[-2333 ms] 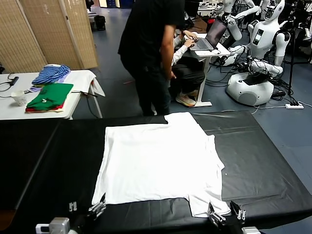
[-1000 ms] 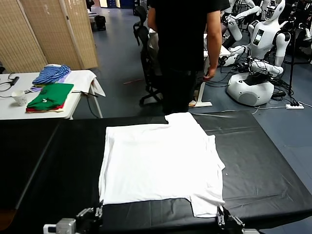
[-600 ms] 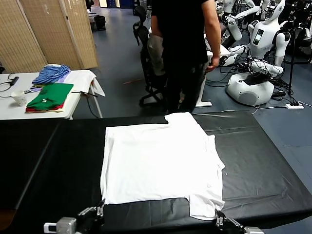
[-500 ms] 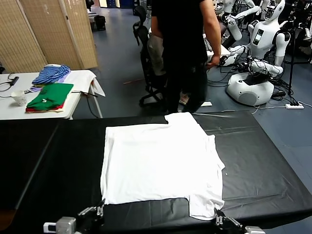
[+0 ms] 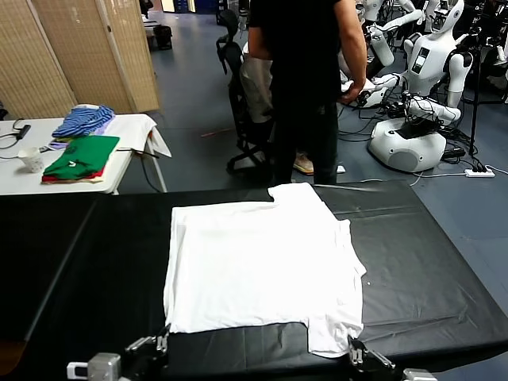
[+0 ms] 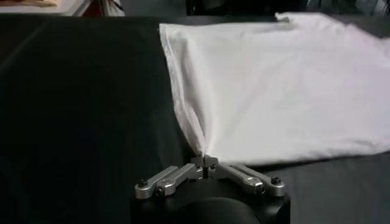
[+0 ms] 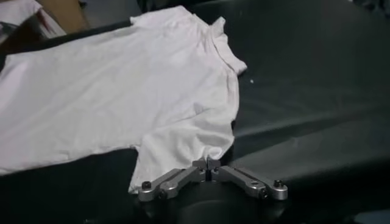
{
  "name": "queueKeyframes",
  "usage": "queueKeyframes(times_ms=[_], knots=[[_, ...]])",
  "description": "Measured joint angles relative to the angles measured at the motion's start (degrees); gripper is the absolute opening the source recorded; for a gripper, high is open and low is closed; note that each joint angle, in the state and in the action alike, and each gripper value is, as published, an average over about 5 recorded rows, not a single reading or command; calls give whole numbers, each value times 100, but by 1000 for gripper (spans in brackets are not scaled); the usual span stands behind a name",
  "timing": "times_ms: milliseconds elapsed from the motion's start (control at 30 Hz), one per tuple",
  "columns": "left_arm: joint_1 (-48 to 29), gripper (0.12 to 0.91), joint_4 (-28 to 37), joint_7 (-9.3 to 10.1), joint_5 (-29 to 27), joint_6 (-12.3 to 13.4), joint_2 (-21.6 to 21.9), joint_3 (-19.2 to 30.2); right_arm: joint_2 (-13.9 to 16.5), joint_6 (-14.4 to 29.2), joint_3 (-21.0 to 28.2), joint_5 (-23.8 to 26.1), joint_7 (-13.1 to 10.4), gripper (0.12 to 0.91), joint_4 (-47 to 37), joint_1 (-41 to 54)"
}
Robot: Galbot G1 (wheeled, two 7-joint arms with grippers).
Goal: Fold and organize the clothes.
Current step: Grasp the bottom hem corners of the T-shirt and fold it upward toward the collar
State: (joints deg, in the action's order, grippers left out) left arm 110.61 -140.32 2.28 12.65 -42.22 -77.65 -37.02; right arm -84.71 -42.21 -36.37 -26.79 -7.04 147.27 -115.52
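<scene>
Robotics lab, white humanoid robots (image 5: 429,55) parked behind, cabled floor (image 5: 476,168)

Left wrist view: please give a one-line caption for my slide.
Left gripper, jaws shut on the near corner of the white T-shirt on the black table.

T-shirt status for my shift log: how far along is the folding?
Done: the T-shirt lies on the black table, spread out flat, not yet folded. In hand: left tool and right tool are shut on its near edge. Left: all the folds.
</scene>
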Motion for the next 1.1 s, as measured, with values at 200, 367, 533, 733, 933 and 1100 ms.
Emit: queueKeyframes(times_ms=[200, 367, 533, 733, 933, 1100], knots=[[-46, 147, -104, 120, 86, 0, 14, -117, 44, 19, -140, -188, 165, 142, 0, 202], [-200, 147, -96, 219, 371, 0, 11, -170, 131, 600, -241, -86, 445, 142, -2, 465], [-432, 147, -1, 347, 602, 0, -15, -137, 272, 1326, -219, 54, 678, 142, -4, 742], [-851, 147, 165, 455, 829, 2, 38, -128, 402, 1568, -120, 138, 698, 142, -321, 1184], [-1309, 147, 305, 502, 929, 3, 90, -59, 458, 1611, -7, 211, 673, 142, -805, 1672], [-1703, 147, 504, 543, 907, 3, 128, 38, 494, 1618, 42, 221, 665, 142, -1168, 2030]])
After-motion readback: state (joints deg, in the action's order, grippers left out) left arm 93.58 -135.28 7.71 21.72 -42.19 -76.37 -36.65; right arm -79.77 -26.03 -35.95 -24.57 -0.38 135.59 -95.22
